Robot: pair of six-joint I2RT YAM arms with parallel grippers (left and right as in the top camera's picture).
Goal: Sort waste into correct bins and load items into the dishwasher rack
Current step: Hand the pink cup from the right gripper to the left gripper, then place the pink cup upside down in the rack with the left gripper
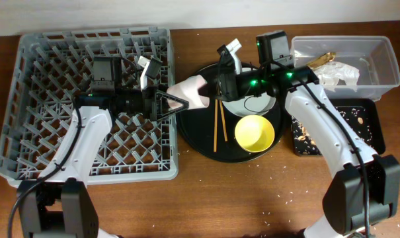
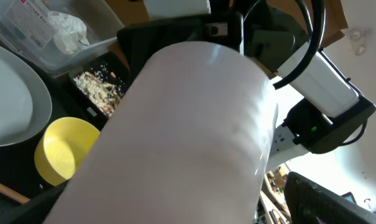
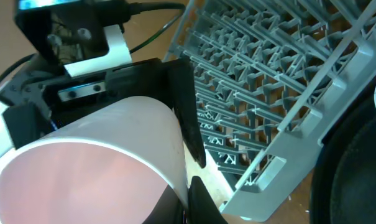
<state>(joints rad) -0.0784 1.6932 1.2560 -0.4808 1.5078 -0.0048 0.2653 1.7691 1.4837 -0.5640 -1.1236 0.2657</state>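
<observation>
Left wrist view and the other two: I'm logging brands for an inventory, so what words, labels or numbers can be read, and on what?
Nothing can be read with certainty.
White label on the clear tub: red and dark print, too blurred.
Stick wrapper in the tub: print too small.
Dishwasher rack: small raised marks on its lattice, illegible.
</observation>
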